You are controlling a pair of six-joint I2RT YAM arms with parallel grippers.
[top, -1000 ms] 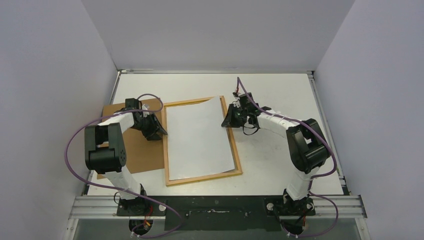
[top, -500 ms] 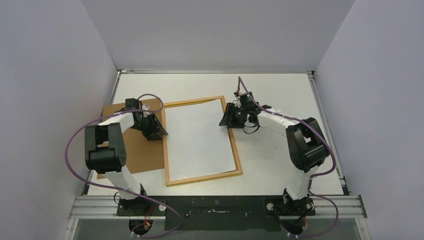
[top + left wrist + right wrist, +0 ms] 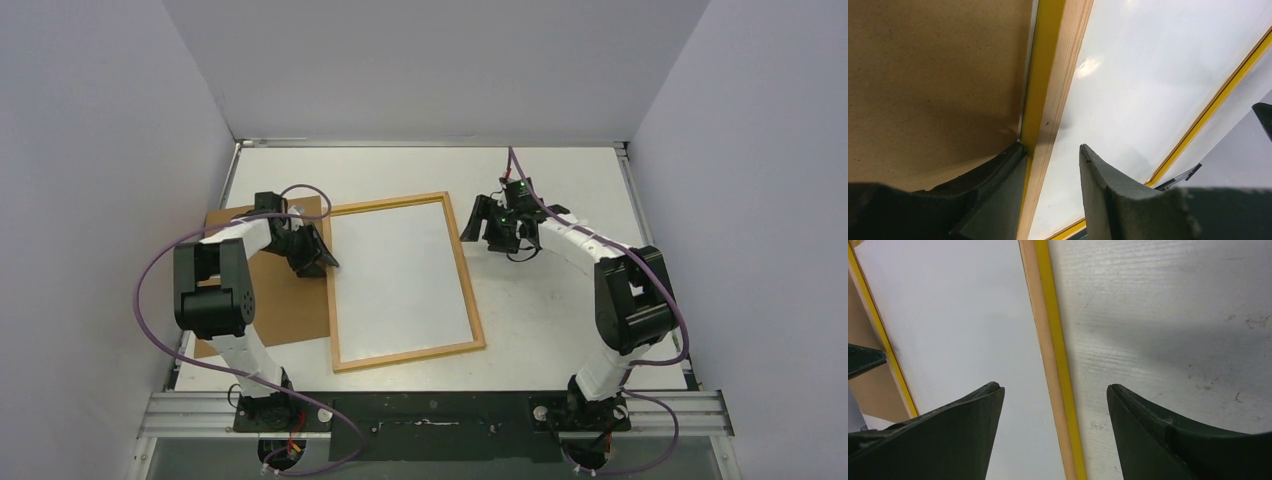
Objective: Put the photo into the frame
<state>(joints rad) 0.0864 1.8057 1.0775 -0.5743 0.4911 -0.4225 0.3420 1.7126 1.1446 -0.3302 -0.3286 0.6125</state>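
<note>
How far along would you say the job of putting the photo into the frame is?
Done: the photo lies white side up inside the frame. In hand: the left claw straddles the left rail; the right claw hangs open and empty over the right rail. Left: the brown backing board lies beside the frame, unfitted.

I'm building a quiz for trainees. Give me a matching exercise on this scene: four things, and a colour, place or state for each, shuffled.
1. photo
2. frame
3. board
4. right gripper

A. jaws wide apart
B. brown, left of the frame
C. white side up, inside the frame
D. wooden rails, yellow edge

Pairs: 1-C, 2-D, 3-B, 4-A
</note>
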